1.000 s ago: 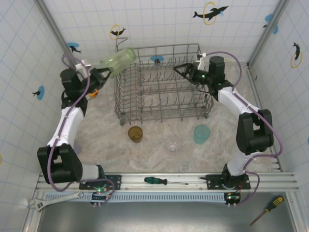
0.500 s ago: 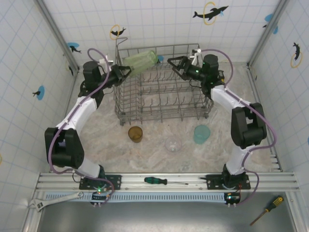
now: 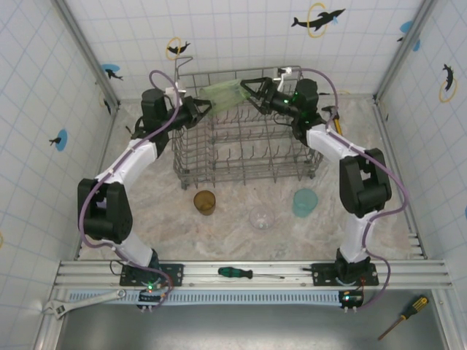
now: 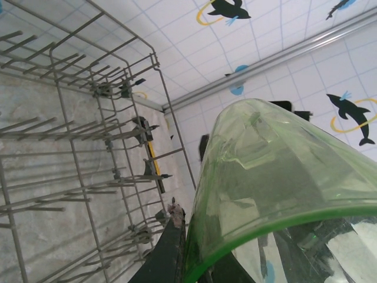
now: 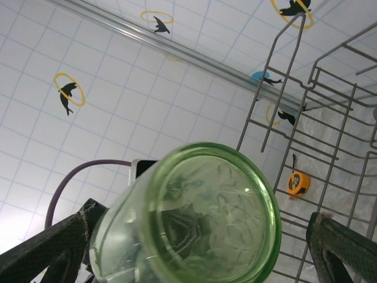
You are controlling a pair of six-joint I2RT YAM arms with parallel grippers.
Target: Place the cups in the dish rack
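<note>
Top external view showed the left gripper point(image 3: 198, 109) at the dish rack's point(image 3: 248, 157) far left corner, its jaws pinching the pale green cup point(image 3: 223, 93), held tilted above the rack's far edge. The right gripper point(image 3: 249, 92) faced the cup's base with jaws spread either side. An amber cup point(image 3: 204, 202), clear cup point(image 3: 261, 217) and teal cup point(image 3: 304, 202) stood on the table point(image 3: 160, 211) before the rack.

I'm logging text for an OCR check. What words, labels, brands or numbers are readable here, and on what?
No legible text anywhere.
On the wall stickers: dolphin-and-ring pictures, no lettering.
On the orange tape measure: a dark mark, too small to read.
On the green cup: no print.
On the screwdriver and wrench: any markings too small to read.
</note>
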